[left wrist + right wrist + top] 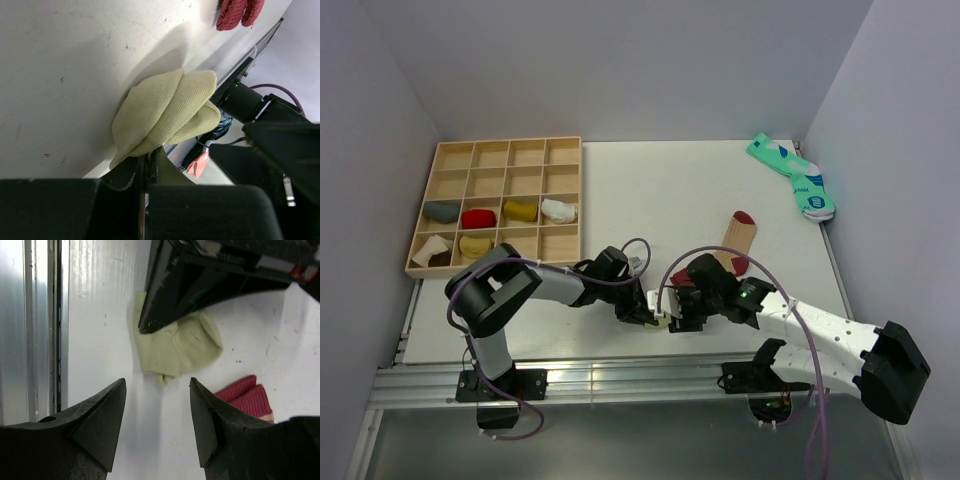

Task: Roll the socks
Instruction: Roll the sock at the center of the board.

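One olive sock point(165, 112) sits bunched up near the front edge of the table point(650, 190). The left pincer point(148, 160) is closed on one end of it. The right pincer point(157, 385) stands open just beside it and holds nothing. The tan sock point(738, 238) lies flat behind, with its maroon cuff near the olive sock.

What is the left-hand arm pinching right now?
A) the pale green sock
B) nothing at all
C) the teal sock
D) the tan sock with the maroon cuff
A: the left gripper is shut on an edge of the bunched pale green sock.
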`<state>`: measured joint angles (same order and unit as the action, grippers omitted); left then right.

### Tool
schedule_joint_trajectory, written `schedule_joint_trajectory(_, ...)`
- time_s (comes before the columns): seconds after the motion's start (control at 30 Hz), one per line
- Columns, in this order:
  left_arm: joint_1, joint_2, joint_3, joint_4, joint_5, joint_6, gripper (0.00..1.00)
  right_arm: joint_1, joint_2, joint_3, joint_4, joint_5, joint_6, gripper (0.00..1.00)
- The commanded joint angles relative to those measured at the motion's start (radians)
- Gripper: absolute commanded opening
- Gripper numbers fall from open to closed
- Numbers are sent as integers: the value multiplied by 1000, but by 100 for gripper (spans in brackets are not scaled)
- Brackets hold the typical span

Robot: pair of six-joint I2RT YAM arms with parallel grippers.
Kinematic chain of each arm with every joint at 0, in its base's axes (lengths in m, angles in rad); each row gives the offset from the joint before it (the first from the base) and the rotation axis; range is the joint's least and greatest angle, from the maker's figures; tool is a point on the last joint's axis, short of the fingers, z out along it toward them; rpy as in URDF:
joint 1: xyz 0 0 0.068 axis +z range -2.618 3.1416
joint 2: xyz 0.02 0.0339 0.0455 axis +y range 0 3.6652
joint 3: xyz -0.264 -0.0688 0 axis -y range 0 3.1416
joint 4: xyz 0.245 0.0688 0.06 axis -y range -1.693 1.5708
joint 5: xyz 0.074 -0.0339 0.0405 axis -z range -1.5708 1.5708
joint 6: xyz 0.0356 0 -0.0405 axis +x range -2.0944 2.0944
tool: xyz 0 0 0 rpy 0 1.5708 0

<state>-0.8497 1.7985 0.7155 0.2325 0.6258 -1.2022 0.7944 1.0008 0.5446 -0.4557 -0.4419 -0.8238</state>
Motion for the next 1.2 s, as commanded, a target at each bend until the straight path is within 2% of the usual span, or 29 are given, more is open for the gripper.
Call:
schedule_joint_trajectory(0.0,3,25,6,10,8,-13,0,57,1,-15,87,60,0,61)
schedule_joint_trajectory(0.27,14,30,-4,19,25,-5,0,158,53,-49,164,138,12,58)
schedule_joint_trajectory(0.77,26,45,-21,60,43,4,0,192,202,-40,253,212,38,53)
schedule_joint_trajectory(0.87,26,45,-27,73,52,3,0,192,229,-32,252,210,46,49)
schedule_joint_trajectory(0.93,28,44,-28,71,48,13,0,192,242,-28,255,212,57,41)
schedule_joint_trajectory(1.03,28,33,-34,70,28,30,1,192,255,-15,241,209,66,35)
schedule_joint_trajectory(1.1,26,21,-33,21,-7,64,6,192,263,-8,229,198,69,28)
schedule_joint_trajectory(1.17,28,-10,-37,-5,-70,90,13,190,262,-11,224,193,72,26)
